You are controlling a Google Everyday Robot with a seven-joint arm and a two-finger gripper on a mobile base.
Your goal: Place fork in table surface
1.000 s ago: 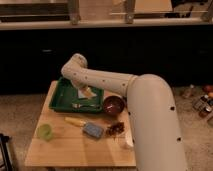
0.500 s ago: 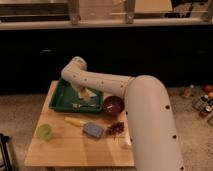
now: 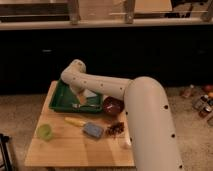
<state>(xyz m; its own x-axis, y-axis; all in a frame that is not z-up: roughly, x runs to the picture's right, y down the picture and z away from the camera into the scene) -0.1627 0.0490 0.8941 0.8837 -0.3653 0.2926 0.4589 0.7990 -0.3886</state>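
Observation:
The fork is a thin silvery piece lying in the dark green tray, near the tray's front edge. My gripper hangs from the white arm's far end, low over the tray just above and left of the fork. The pale wooden table surface spreads out in front of the tray.
A yellow elongated item, a blue-grey block, a lime green cup, a dark red bowl and a dark crumpled bag sit on the table. My thick white arm covers the right side. The floor lies beyond the table edges.
The gripper has shifted slightly within the tray, staying low over the fork; the objects on the table have not moved.

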